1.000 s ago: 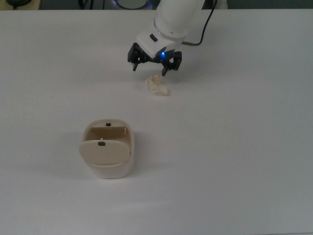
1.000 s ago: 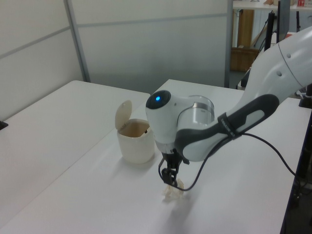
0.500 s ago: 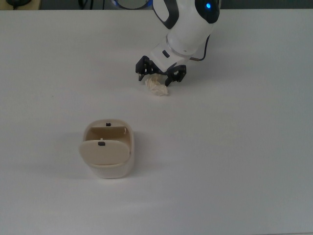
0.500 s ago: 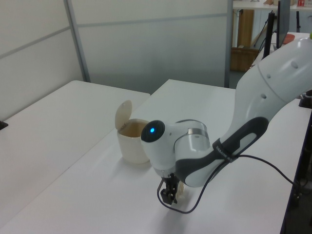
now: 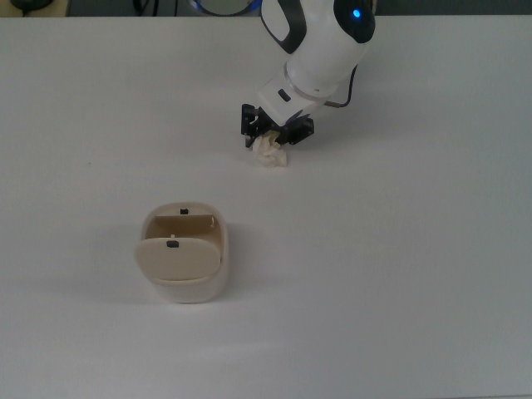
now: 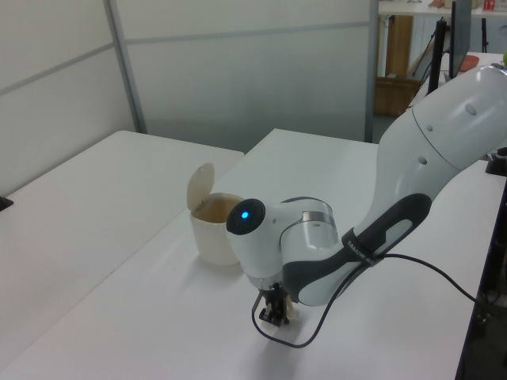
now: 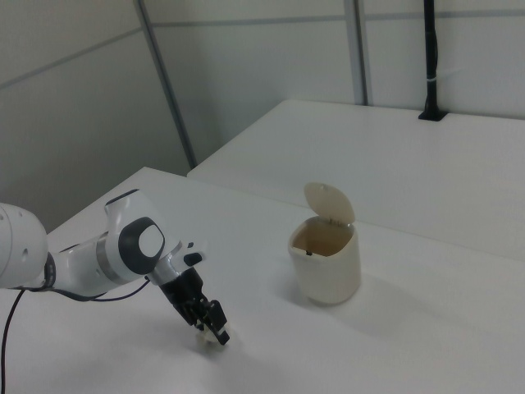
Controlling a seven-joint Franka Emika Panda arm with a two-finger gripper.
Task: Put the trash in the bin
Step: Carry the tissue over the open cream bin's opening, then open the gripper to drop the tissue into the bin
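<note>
The trash [image 5: 271,155], a small off-white wad of crumpled tissue, lies on the white table [image 5: 399,249] in the upper middle of the top view. My gripper [image 5: 268,140] is down at the table and closing on the trash, one black finger on each side of it. In the left view the gripper [image 6: 273,315] hides most of the wad; in the right view the trash [image 7: 216,337] peeks out under the gripper [image 7: 208,322]. The beige bin [image 5: 184,288] stands apart, toward the top view's lower left, with its flap lid [image 5: 176,258] swung up and the mouth open.
A black cable [image 6: 444,269] runs from the arm across the table on the left view's right. A second white table [image 7: 394,139] stands beyond a gap behind the bin [image 7: 326,271] in the right view. Wall panels stand behind the tables.
The gripper came down from just above the wad to the table, and its fingers closed in on the trash. The bin has not moved.
</note>
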